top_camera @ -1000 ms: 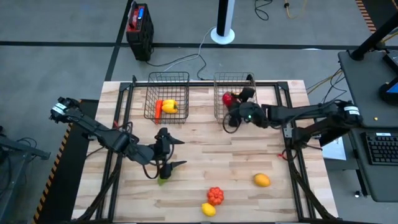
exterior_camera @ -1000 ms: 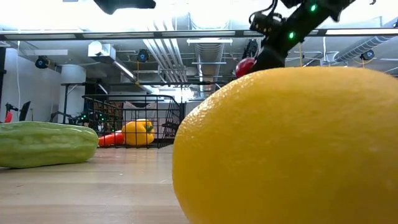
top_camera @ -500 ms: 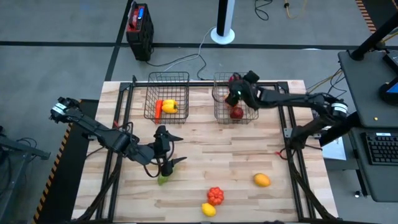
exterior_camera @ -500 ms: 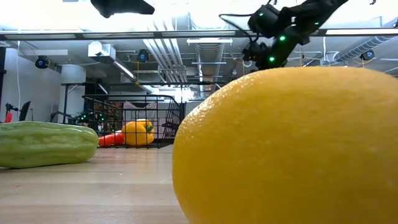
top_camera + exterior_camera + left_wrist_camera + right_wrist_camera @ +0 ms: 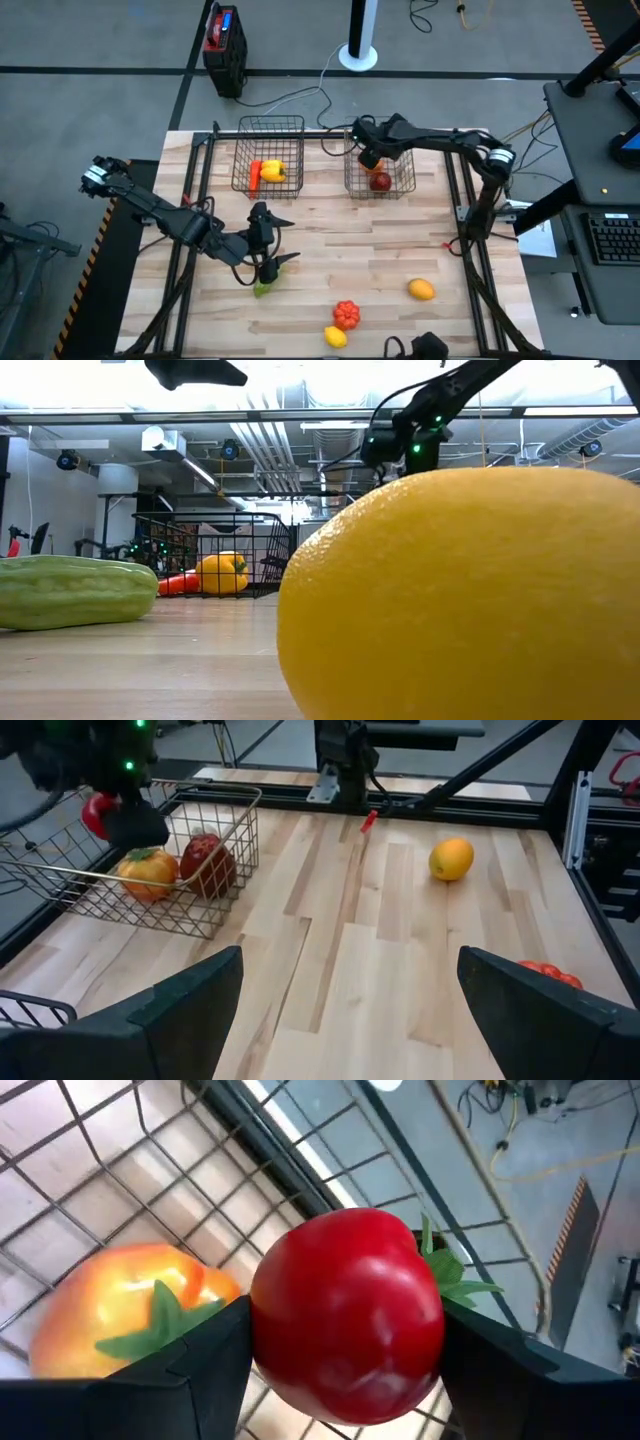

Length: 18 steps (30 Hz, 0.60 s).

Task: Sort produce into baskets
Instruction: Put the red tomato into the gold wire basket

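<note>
A red tomato [image 5: 348, 1315] sat clamped between the right gripper [image 5: 345, 1345]'s dark fingers [image 5: 215, 1355] — just above the wire basket [image 5: 120, 1170], an orange-yellow tomato [image 5: 125, 1315] lying in that basket beside it.

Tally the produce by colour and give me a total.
Red: 3 (red tomato, apple, red pepper)
Orange: 3 (carrot, orange, orange tomato)
Yellow: 2 (yellow pepper, lemon)
Green: 1 (cucumber)
Total: 9
</note>
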Each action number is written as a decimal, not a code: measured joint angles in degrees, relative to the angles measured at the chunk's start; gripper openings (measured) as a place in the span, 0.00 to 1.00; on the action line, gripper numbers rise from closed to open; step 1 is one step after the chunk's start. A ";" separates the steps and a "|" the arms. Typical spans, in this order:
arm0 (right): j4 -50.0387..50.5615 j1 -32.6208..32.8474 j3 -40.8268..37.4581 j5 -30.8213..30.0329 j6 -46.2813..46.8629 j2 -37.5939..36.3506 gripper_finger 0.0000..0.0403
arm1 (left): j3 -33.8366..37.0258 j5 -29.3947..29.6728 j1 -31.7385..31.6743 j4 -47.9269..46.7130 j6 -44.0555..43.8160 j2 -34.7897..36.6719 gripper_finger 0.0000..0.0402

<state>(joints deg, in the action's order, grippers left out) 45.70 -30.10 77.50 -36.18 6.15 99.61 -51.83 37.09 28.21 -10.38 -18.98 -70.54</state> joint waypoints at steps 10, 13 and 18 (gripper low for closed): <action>1.21 -0.62 0.60 -5.37 0.56 3.02 0.67 | 0.00 0.00 0.00 -0.10 0.00 0.00 0.87; 1.27 -1.00 0.60 -3.29 1.41 3.03 0.72 | 0.00 0.02 0.00 -0.14 0.00 0.00 0.87; 1.51 -2.25 0.60 0.22 1.51 2.98 0.82 | 0.00 0.00 0.00 -0.14 0.00 -0.02 0.87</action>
<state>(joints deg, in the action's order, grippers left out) 47.21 -32.34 78.11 -35.97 7.66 102.59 -51.83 37.08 28.21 -10.52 -18.98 -70.57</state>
